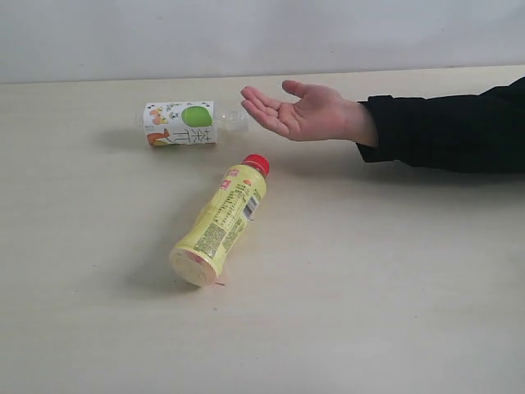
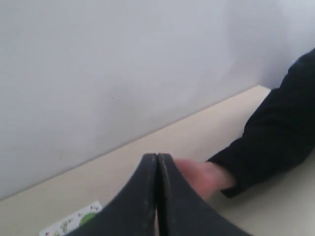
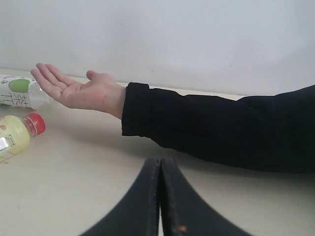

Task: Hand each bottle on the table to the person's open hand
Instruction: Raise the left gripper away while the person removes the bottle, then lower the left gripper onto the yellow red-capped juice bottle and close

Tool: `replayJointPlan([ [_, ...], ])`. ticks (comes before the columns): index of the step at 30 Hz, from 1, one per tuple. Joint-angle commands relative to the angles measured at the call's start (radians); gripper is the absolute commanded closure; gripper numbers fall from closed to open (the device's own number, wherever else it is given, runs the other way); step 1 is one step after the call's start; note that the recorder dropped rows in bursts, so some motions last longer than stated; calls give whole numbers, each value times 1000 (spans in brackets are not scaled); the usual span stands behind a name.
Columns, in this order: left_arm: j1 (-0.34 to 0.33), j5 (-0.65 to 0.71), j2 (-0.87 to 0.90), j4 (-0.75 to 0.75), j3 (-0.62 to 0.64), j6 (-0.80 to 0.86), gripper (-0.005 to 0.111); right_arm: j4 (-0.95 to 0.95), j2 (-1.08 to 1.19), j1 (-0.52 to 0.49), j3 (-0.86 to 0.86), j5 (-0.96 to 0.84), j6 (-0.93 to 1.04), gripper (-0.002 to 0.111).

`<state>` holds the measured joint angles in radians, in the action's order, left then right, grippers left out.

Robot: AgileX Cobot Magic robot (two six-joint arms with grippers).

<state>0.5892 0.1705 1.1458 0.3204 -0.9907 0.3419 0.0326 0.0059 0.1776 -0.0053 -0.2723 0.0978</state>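
Two bottles lie on the pale table (image 1: pixel 394 271). The yellow bottle with a red cap (image 1: pixel 220 218) lies on its side near the middle, cap pointing toward the hand; its cap end shows as the yellow bottle (image 3: pixel 17 133). The short green-apple bottle (image 1: pixel 184 123) lies on its side behind it, also seen as the short bottle (image 3: pixel 19 91) and label (image 2: pixel 74 221). The person's open hand (image 1: pixel 299 111), palm up, hovers beside the short bottle, also hand (image 3: pixel 78 88). My left gripper (image 2: pixel 157 157) and right gripper (image 3: pixel 161 160) are shut and empty. Neither gripper shows in the exterior view. The other two bottles are out of view.
A black-sleeved arm (image 1: pixel 447 131) stretches in from the right edge across the back of the table, also the sleeve (image 3: pixel 221 128). A plain white wall (image 1: pixel 246 33) stands behind the table's far edge.
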Motion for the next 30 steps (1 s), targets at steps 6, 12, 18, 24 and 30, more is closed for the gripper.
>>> replayJointPlan([
  [6, -3, 446, -74, -26, 11, 17, 107, -4, -6, -3, 5, 5, 4, 108],
  [12, -3, 506, -74, -3, 89, 17, 107, -4, -6, -3, 5, 5, 6, 108],
  [18, -3, 499, -74, 8, 169, 13, 107, -4, -6, -3, 5, 5, 4, 108],
  [24, -3, 340, -74, 34, 300, 17, 107, -4, -6, -3, 5, 5, 4, 108],
  [30, -3, 152, -74, 61, 414, 17, 107, -4, -6, -3, 5, 5, 6, 108],
])
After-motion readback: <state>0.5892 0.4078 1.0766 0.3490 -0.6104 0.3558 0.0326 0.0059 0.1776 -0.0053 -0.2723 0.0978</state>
